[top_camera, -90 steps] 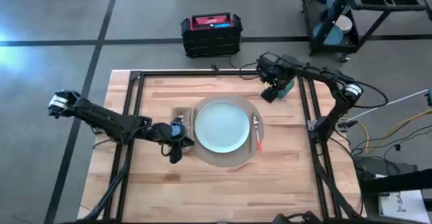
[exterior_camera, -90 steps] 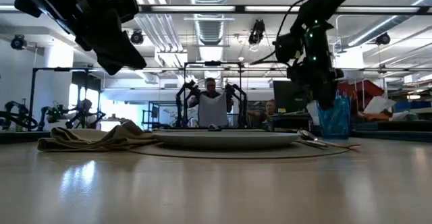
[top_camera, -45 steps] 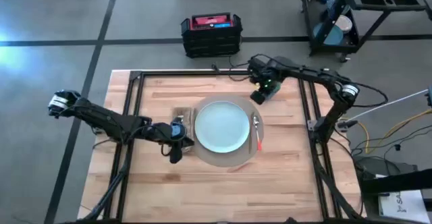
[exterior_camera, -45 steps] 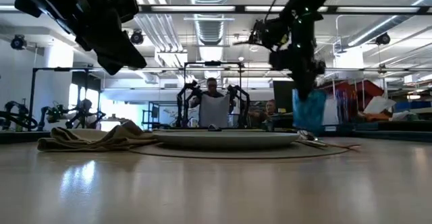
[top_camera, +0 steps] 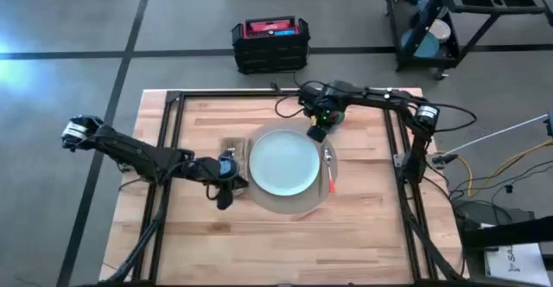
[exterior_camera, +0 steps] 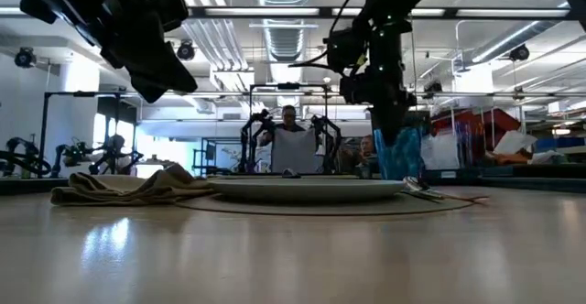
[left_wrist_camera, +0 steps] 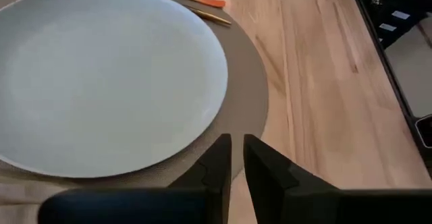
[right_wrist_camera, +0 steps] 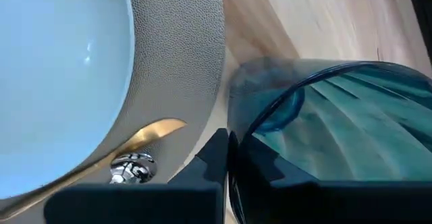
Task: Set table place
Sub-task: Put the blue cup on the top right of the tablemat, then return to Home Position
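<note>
Two arms work a place setting on the worktop (top_camera: 363,226).
Right gripper (top_camera: 318,130), fingers clamped on the teal cup (exterior_camera: 400,154), holds it above the wood just beyond the tan mat (top_camera: 259,198) at the pale blue plate's (top_camera: 282,162) one o'clock. Left gripper (top_camera: 226,173), fingers nearly closed and empty, hovers at nine o'clock over the napkin (exterior_camera: 128,188).

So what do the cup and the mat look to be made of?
The cup, held in the right pincer, looks like translucent teal glass or plastic: ribbed, glossy, light passing through. The mat looks like woven or textured tan fabric, matte with a grainy surface.
</note>
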